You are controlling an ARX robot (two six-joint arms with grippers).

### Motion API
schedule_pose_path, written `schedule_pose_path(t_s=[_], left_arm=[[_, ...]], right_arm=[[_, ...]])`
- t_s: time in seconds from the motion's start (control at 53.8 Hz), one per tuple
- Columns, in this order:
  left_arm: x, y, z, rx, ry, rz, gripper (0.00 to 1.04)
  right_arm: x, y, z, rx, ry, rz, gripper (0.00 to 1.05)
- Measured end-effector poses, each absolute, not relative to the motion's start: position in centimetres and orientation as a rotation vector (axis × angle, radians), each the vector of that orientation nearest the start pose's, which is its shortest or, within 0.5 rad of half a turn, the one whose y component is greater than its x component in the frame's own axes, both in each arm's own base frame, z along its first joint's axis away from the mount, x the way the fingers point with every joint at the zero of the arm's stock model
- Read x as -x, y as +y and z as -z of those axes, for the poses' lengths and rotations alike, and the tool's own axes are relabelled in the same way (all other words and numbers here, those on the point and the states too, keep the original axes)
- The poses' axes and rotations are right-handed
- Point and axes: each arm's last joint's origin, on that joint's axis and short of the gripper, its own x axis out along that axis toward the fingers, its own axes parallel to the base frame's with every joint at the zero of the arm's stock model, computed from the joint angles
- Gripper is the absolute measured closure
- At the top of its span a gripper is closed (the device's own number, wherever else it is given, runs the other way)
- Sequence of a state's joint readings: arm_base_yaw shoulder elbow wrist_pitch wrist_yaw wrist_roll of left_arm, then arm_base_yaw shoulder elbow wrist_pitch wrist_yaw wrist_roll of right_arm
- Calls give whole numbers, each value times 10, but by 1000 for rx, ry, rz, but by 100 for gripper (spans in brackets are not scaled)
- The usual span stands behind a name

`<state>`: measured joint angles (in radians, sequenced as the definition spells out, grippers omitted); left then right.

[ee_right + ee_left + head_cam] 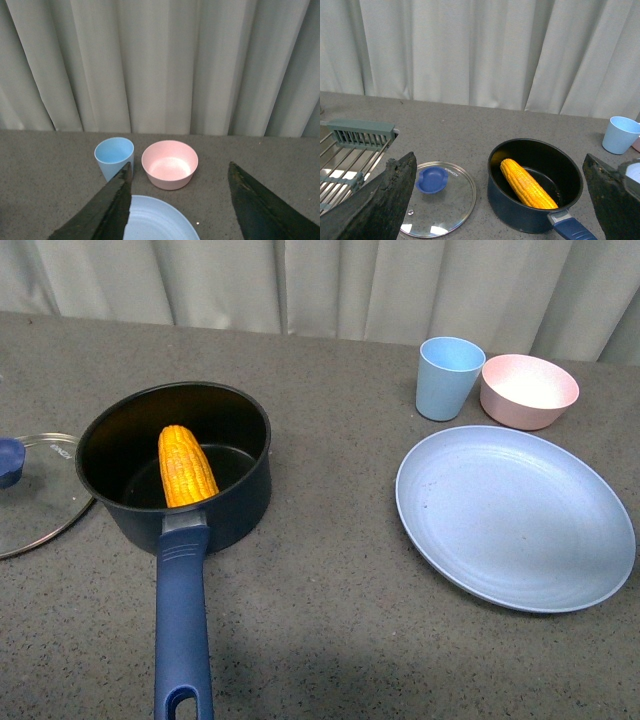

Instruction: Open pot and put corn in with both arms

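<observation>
Front view, nearest first: long blue handle of the pot (175,465) reaching toward the camera, end hole at the lower edge. Pot open on the grey desk (330,620), corn (186,466) inside, leaning tapered end up against the wall opposite the handle. Glass lid (30,490) flat on the desk just left of the pot, blue knob up, cut by the picture's edge. To the right, well apart from the pot, a big blue plate (515,518), bare. Beyond the plate, a light blue cup (448,377) and a pink bowl (528,390), just beside each other, near the pale curtain (320,285). Neither arm in sight here; nothing lying between pot and plate.

Left wrist view: left tool (495,200) spread wide, holding nothing, dark fingers (385,200) framing the scene. Between them, the lid (437,197) and the pot (535,185) with the corn (527,183) lying aslant within. Off to one side a grey-green wire rack (355,145) at the desk's edge; cup (620,134) further off.

Right wrist view: right tool (180,205) about half open and empty, above the plate's rim (155,220). Behind it, cup (114,156) and bowl (170,164) side by side, then curtain.
</observation>
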<state>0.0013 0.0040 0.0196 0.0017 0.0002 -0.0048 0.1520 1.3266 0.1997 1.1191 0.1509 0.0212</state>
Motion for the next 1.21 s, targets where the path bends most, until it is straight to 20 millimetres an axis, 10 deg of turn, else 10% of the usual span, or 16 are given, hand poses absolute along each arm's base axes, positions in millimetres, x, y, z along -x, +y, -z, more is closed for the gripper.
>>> schedule_pose_path(t_s=[0.279, 1.207], left_arm=[[-97, 0, -170, 5, -17, -1, 6], [-97, 0, -170, 5, -17, -1, 6]], right_arm=[[-177, 14, -161, -2, 20, 0, 103], [-124, 0, -168, -2, -4, -1, 104]])
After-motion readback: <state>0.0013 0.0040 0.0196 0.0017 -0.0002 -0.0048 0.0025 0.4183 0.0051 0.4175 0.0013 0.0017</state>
